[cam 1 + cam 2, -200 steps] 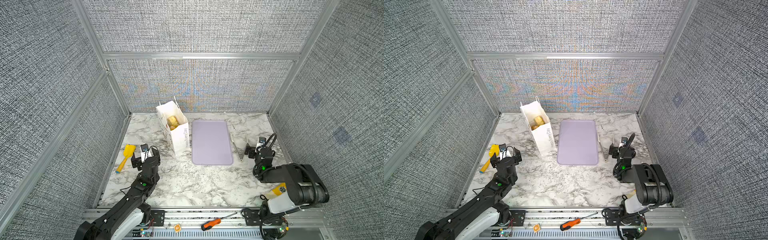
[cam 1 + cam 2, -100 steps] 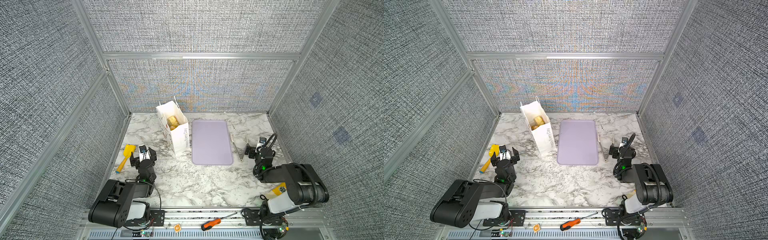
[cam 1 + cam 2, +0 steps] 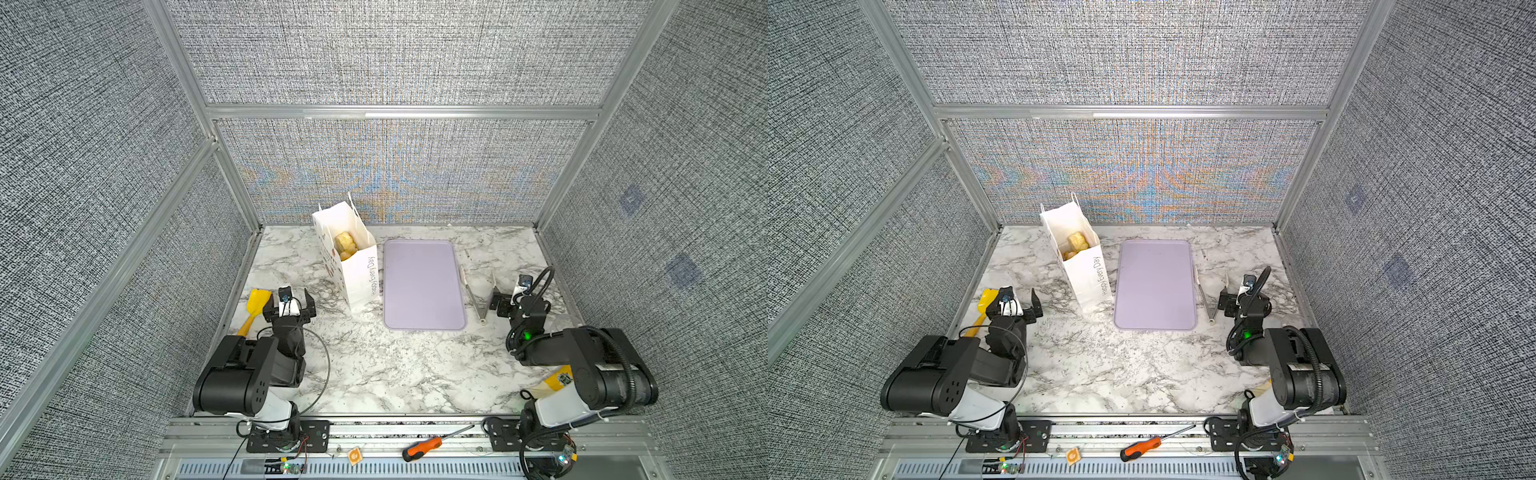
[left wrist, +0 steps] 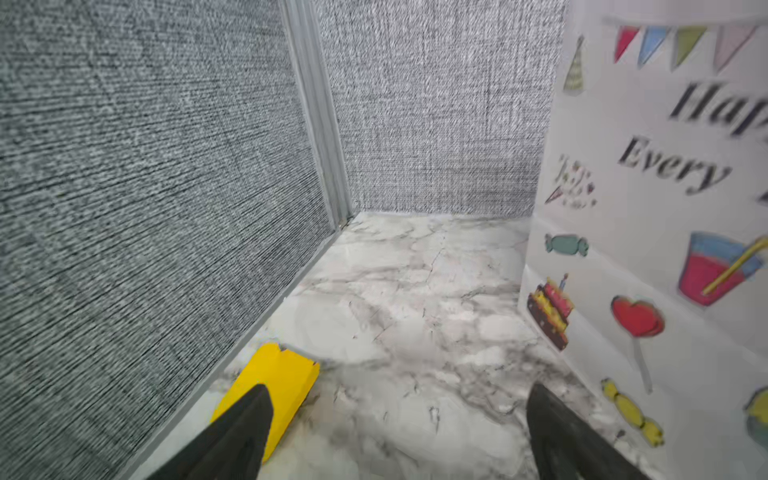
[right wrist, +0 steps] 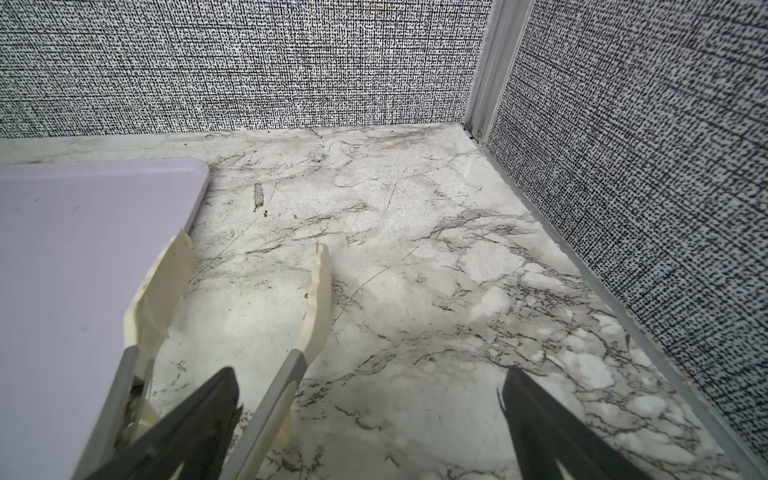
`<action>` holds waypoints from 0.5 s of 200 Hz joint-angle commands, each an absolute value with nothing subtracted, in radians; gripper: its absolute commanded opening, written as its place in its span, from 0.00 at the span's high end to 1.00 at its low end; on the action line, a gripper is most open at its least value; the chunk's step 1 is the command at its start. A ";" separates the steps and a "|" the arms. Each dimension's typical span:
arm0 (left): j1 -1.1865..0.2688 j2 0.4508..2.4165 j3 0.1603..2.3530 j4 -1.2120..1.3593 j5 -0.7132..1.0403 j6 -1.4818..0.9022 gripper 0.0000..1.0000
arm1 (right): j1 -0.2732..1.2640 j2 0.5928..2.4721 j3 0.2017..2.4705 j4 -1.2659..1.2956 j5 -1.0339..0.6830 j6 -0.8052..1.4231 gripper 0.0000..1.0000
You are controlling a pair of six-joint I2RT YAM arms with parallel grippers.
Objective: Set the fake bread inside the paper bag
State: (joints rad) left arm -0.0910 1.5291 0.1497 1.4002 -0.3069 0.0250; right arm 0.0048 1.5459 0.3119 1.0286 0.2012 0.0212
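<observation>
About where it was 1 second ago, the left gripper (image 3: pixel 288 304) is being held with fingers apart, as is the right gripper (image 3: pixel 505 300). The fake bread (image 3: pixel 345 243) is sitting inside the paper bag (image 3: pixel 358 279), at about 1 o'clock from the nearer left gripper.

Fake bread (image 3: pixel 345 244) in paper bag (image 3: pixel 360 279); tray (image 3: pixel 422 286) right of it

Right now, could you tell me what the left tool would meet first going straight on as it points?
Likely nothing near: the left tool points over bare marble between the yellow shovel and the paper bag, so the back wall seems first.
</observation>
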 commanded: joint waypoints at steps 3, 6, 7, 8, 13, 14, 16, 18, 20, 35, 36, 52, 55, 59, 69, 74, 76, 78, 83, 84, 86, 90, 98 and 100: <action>-0.076 1.537 0.163 1.367 -0.255 0.010 0.01 | 0.006 1.546 0.312 1.051 0.199 0.021 0.01; -0.075 1.536 0.165 1.362 -0.255 0.009 0.01 | 0.006 1.546 0.311 1.048 0.199 0.021 0.01; -0.075 1.536 0.165 1.361 -0.255 0.009 0.01 | 0.006 1.546 0.310 1.048 0.199 0.021 0.01; -0.075 1.536 0.164 1.362 -0.255 0.010 0.01 | 0.006 1.546 0.311 1.049 0.199 0.021 0.01; -0.074 1.538 0.164 1.367 -0.255 0.009 0.01 | 0.006 1.546 0.311 1.048 0.199 0.022 0.00; -0.075 1.538 0.164 1.367 -0.255 0.010 0.01 | 0.006 1.546 0.311 1.048 0.199 0.023 0.01; -0.075 1.539 0.163 1.370 -0.255 0.011 0.01 | 0.006 1.546 0.311 1.048 0.199 0.023 0.00; -0.075 1.539 0.163 1.372 -0.254 0.011 0.01 | 0.006 1.546 0.310 1.048 0.199 0.023 0.01; -0.074 1.539 0.162 1.372 -0.254 0.011 0.01 | 0.006 1.546 0.310 1.048 0.199 0.022 0.01; -0.075 1.536 0.160 1.375 -0.255 0.011 0.01 | 0.006 1.546 0.311 1.048 0.199 0.022 0.01; -0.074 1.537 0.160 1.375 -0.255 0.011 0.01 | 0.006 1.545 0.311 1.048 0.199 0.021 0.00; -0.075 1.538 0.158 1.375 -0.255 0.011 0.01 | 0.006 1.546 0.311 1.048 0.199 0.022 0.01; -0.074 1.537 0.159 1.375 -0.255 0.011 0.01 | 0.006 1.545 0.311 1.048 0.199 0.022 0.01; -0.074 1.537 0.159 1.376 -0.256 0.011 0.01 | 0.006 1.546 0.311 1.048 0.199 0.022 0.00; -0.075 1.537 0.159 1.377 -0.255 0.011 0.01 | 0.006 1.546 0.312 1.048 0.199 0.022 0.01; -0.074 1.537 0.158 1.376 -0.255 0.011 0.01 | 0.006 1.546 0.311 1.048 0.199 0.023 0.00; -0.074 1.537 0.158 1.376 -0.255 0.011 0.01 | 0.006 1.545 0.311 1.048 0.199 0.022 0.00; -0.075 1.537 0.158 1.377 -0.255 0.011 0.01 | 0.006 1.546 0.311 1.048 0.199 0.022 0.01; -0.074 1.537 0.157 1.376 -0.256 0.013 0.01 | 0.006 1.546 0.311 1.048 0.199 0.022 0.01; -0.075 1.537 0.157 1.376 -0.256 0.013 0.01 | 0.006 1.546 0.312 1.048 0.199 0.022 0.00; -0.074 1.538 0.158 1.376 -0.255 0.012 0.01 | 0.006 1.545 0.312 1.048 0.199 0.022 0.01; -0.075 1.537 0.158 1.376 -0.256 0.012 0.01 | 0.006 1.545 0.311 1.048 0.199 0.021 0.01; -0.074 1.537 0.157 1.377 -0.255 0.011 0.01 | 0.006 1.546 0.312 1.048 0.199 0.022 0.01; -0.075 1.537 0.158 1.376 -0.255 0.012 0.01 | 0.006 1.546 0.312 1.048 0.199 0.022 0.00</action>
State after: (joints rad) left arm -0.0761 1.5364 0.1570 1.3647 -0.2623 0.0189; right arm 0.0051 1.5459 0.3115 1.0286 0.2012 0.0208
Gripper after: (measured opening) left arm 0.991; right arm 0.995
